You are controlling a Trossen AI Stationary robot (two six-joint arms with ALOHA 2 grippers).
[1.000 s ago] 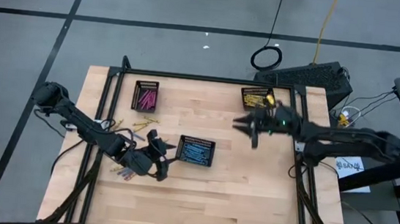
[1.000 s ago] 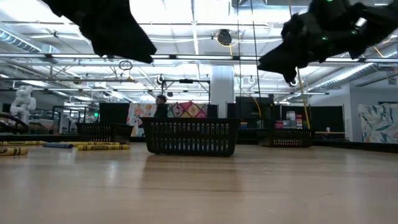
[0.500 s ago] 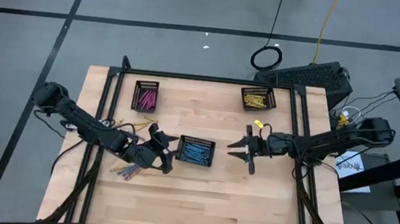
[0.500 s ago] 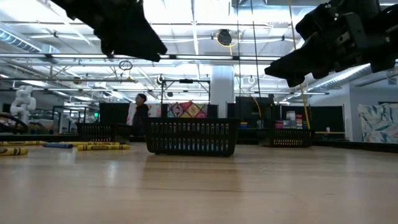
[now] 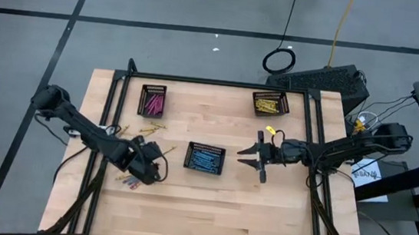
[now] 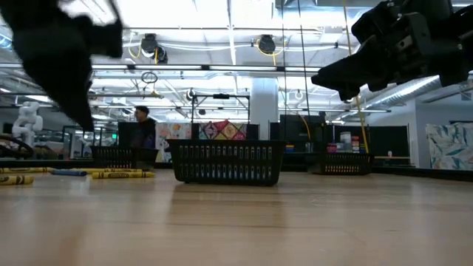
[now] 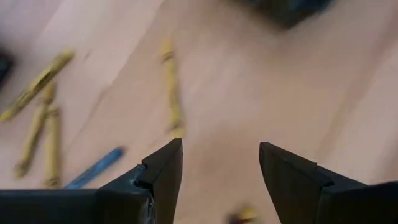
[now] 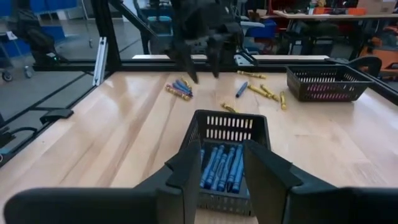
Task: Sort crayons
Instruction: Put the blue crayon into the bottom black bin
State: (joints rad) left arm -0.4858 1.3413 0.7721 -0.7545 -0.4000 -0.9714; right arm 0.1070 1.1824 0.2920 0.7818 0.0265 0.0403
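Note:
Loose crayons lie flat on the table's left part: yellow ones [image 5: 147,131] [image 7: 172,87], a blue one [image 7: 94,168] and a mixed heap [image 5: 129,179]. My left gripper [image 5: 154,166] [image 7: 221,163] hangs open above them, tilted down, with nothing between its fingers. My right gripper [image 5: 250,155] [image 8: 222,171] floats open and level to the right of the tray of blue crayons [image 5: 205,158] [image 8: 225,163], pointing at it, and holds nothing. A yellow tag sits on the right gripper's cable.
A tray of pink crayons [image 5: 152,100] stands at the far left and a tray of yellow crayons [image 5: 270,102] at the far right. Black frame rails [image 5: 106,123] run along the table's sides. A person walks in the room behind.
My left gripper has drawn away from the blue tray toward the table's left and tipped steeply downward over the loose crayons. My right gripper came from near the yellow tray toward the near edge and down, levelled out, then stayed still.

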